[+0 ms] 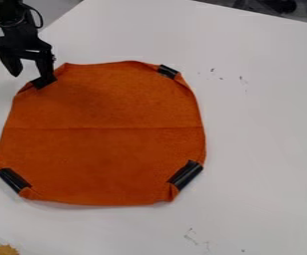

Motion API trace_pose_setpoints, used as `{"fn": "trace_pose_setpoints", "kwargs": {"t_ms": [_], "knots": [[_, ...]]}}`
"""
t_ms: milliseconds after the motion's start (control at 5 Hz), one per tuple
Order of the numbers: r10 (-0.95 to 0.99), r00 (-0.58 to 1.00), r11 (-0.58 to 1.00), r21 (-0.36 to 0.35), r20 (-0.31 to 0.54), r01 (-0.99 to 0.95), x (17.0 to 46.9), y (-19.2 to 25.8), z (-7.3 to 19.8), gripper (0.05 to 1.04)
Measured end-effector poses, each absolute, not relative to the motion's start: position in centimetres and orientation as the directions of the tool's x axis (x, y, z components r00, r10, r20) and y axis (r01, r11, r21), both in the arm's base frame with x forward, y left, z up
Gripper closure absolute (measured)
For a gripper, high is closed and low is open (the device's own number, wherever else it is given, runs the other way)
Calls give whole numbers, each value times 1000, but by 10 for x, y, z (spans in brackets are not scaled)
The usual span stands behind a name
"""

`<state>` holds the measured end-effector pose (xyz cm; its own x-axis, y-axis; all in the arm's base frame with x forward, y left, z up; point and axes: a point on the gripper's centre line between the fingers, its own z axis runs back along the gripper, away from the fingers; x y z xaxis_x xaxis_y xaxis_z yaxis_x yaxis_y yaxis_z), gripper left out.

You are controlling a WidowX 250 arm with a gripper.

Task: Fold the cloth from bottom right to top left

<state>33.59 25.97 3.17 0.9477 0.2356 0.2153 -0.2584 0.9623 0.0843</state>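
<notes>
The orange cloth (pixel 103 149) lies spread flat on the white table, a faint crease running across its middle. Each of its four corners is tucked in under a piece of black tape. My gripper (pixel 30 73) is at the cloth's top left corner, its two fingers apart with nothing seen between them. One finger hangs left of the cloth; the other is over or beside the top left tape, and I cannot tell whether it touches. The bottom right corner, with its tape, is far from the gripper.
The white table (pixel 262 129) extends right of the cloth, with small dark marks on its surface. A yellowish-orange object (pixel 6 250) is at the bottom left edge, beside a thin rod. Dark items stand beyond the table's far edge at the top right.
</notes>
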Motion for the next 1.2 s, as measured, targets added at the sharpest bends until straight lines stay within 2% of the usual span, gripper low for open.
{"fn": "trace_pose_setpoints", "kwargs": {"t_ms": [200,400,600,800,1000,1200], "knots": [[240,954,965,65,181,-255,333,256,16,83],[246,954,963,69,174,-261,330,256,14,84],[266,945,952,100,193,-288,317,253,23,85],[311,914,915,177,259,-362,291,246,55,85],[382,870,868,202,313,-454,261,232,75,85],[524,794,791,169,308,-588,212,219,70,85]]}}
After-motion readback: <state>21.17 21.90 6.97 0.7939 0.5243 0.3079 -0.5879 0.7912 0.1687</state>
